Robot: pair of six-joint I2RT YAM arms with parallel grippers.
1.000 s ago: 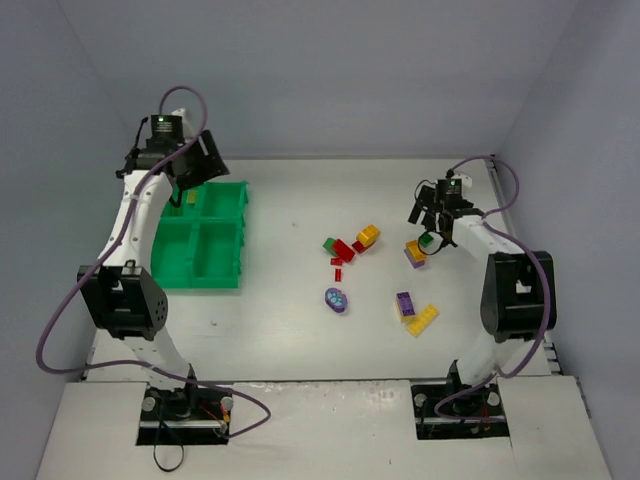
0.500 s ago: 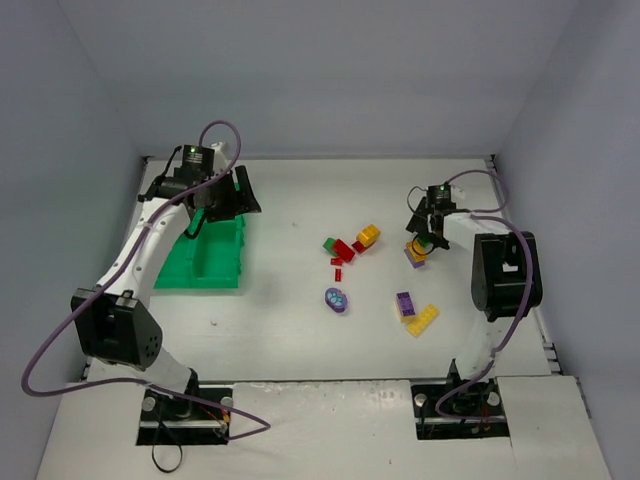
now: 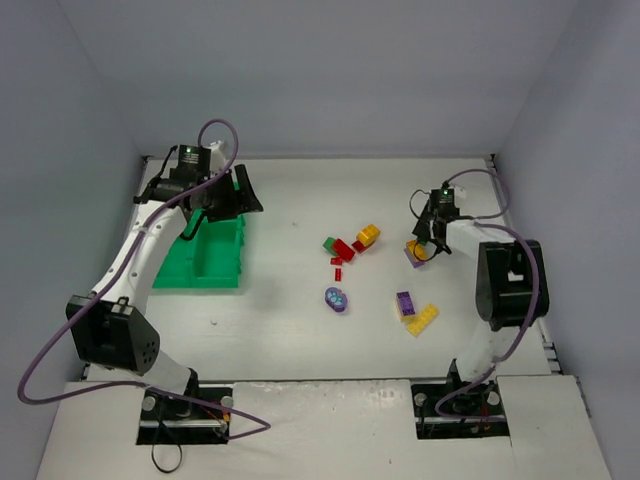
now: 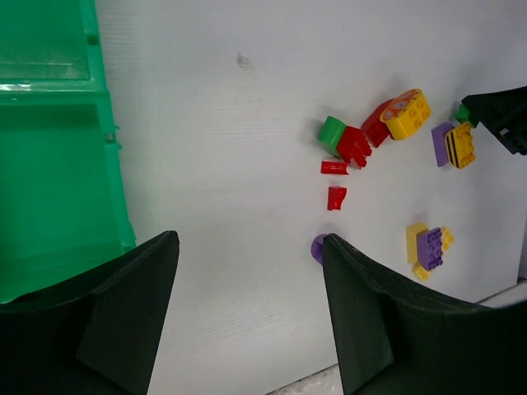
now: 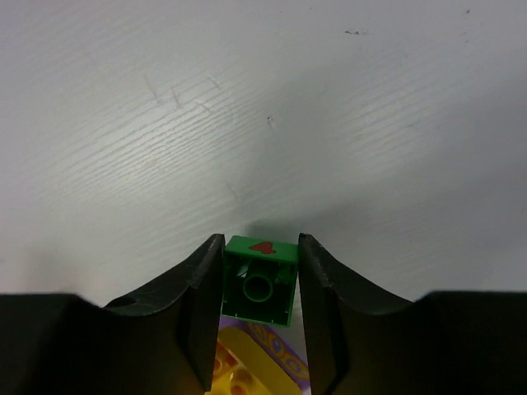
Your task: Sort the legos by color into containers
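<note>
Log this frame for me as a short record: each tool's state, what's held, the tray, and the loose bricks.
left tool: open, empty, near the tray
right tool: shut on green brick, beside a yellow and purple brick
tray: left side of table; no bricks in the parts that show, rest hidden by left arm
loose bricks: red, green and orange cluster; purple oval piece; yellow and purple pair

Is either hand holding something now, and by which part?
The right hand grips a green brick by its two opposite side faces. The left hand is open and holds nothing.
</note>
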